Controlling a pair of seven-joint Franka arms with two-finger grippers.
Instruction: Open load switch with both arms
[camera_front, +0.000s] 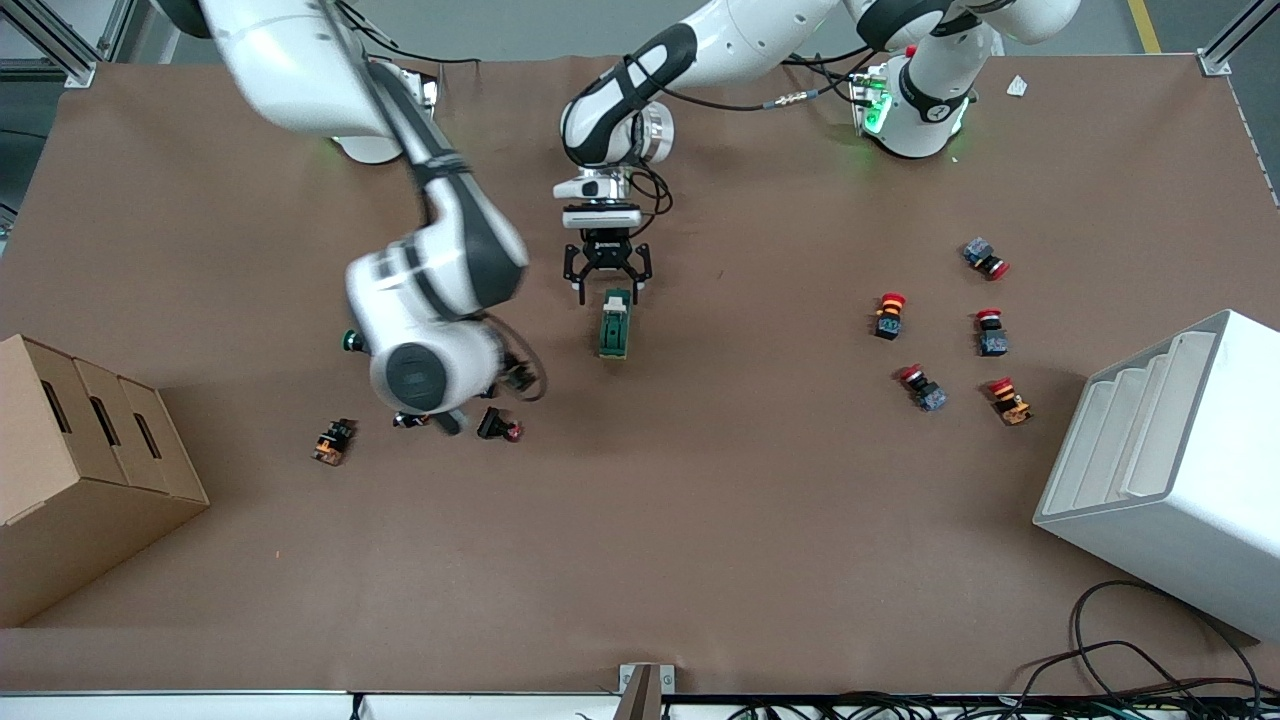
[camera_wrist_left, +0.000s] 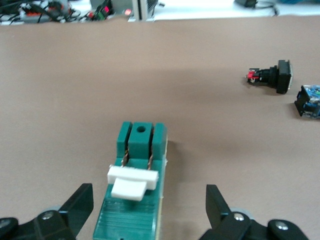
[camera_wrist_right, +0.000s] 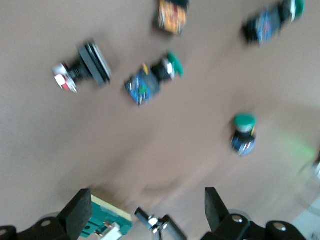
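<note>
The left arm's tool (camera_front: 607, 283) hangs just over the farther end of the load switch (camera_front: 614, 325), its fingers (camera_wrist_left: 75, 205) spread wide on either side of the dark-green block with neither touching it. The load switch (camera_wrist_left: 136, 187) lies flat on the brown counter (camera_front: 700, 520) near its middle, its white lever tab (camera_wrist_left: 132, 180) seated across two metal blades.

The right arm's tool (camera_wrist_right: 145, 212) hovers over a scatter of green-capped push buttons (camera_wrist_right: 152, 80) toward the right arm's end of the counter, fingers (camera_wrist_right: 77, 212) wide apart and empty; one corner of the green block shows in the right wrist view.

The risks lie in the grip and the timing. The block sits loose on smooth cloth, so if the left tool closes off-centre or skewed, one finger would likely meet the side first and push the switch round instead of clamping it. A grip set too close to the lever could crowd the tab and leave the other arm no room. Should the right arm pull at the tab before the body is pinned, the whole block would probably lift or slide rather than open. The right arm, blurred with motion in the front view, also passes well above a black red-tipped button (camera_front: 498, 427) and could knock it only if it came down.
</note>
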